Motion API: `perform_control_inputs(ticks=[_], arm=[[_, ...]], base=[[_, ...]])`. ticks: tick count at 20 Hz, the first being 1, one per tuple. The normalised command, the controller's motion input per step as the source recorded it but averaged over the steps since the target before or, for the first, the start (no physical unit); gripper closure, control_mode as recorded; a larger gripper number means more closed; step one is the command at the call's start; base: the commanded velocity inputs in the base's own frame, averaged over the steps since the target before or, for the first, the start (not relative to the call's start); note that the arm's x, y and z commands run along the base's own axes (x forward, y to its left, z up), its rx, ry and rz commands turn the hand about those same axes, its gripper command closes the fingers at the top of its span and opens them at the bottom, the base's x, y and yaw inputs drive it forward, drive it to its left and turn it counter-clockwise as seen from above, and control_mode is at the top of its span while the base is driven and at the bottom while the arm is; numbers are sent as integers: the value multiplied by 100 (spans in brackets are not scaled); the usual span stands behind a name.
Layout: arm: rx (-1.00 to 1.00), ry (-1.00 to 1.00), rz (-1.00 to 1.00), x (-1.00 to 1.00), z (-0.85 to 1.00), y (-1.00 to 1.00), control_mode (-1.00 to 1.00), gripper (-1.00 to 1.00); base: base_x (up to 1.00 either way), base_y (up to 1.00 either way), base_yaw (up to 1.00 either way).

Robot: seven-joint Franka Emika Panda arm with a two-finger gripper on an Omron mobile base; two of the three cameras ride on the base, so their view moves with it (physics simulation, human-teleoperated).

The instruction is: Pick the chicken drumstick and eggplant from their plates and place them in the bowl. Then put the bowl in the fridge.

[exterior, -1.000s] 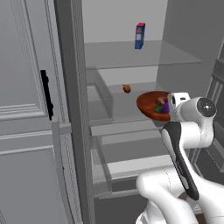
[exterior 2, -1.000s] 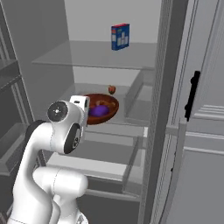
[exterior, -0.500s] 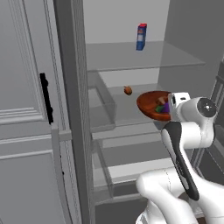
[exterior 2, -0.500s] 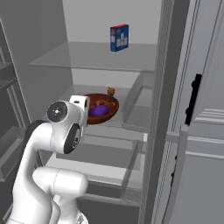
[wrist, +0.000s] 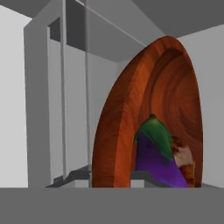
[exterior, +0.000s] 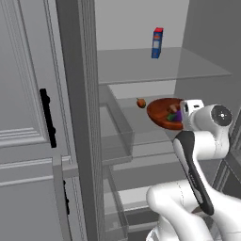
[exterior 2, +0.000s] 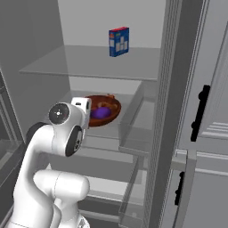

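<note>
Open fridge (exterior: 141,66) interior, seen from both sides of the base. The reddish-brown bowl (exterior: 162,113) is held over the middle glass shelf (exterior: 141,123), inside the compartment and beneath the upper glass shelf (exterior 2: 89,62). The white arm reaches in from the front, its wrist at the bowl's near edge. From the left base camera the bowl appears just left of the wrist; from the right base camera the bowl (exterior 2: 104,111) appears just right of it.

The gripper (wrist: 111,181) is closed on the bowl's rim: in the hand camera the rim (wrist: 109,131) rises edge-on between the two finger tips, which stand on either side of it at the bottom of the frame. The fingers themselves are hidden behind the wrist in both base cameras.

The eggplant (wrist: 153,153), dark purple with a green cap, lies in the bowl; the chicken drumstick (wrist: 186,162) lies touching it on the far side. The eggplant (exterior 2: 100,112) also shows as a purple shape in the bowl.

A small brown item (exterior: 140,103) sits on the middle shelf, just left of the bowl. A blue carton (exterior: 157,43) stands upright on the upper shelf. The fridge door (exterior: 33,117) stands open.
</note>
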Motion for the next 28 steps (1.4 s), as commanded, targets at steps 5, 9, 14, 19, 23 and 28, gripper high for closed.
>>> perform_control_inputs(ticks=[5, 9, 14, 19, 23, 28], arm=[[0, 0, 5, 31, -42, -8, -100, 100], [0, 0, 7, 51, -53, -23, -100, 100], [0, 0, 6, 82, -37, -29, -100, 100], [0, 0, 1, 61, -39, -23, -100, 100], [0, 6, 0, 64, -22, -8, -100, 100], [0, 8, 0, 61, -18, -4, -100, 100]], base=[[0, 0, 0], [0, 0, 0], [0, 0, 0], [0, 0, 0], [0, 0, 0], [0, 0, 0]])
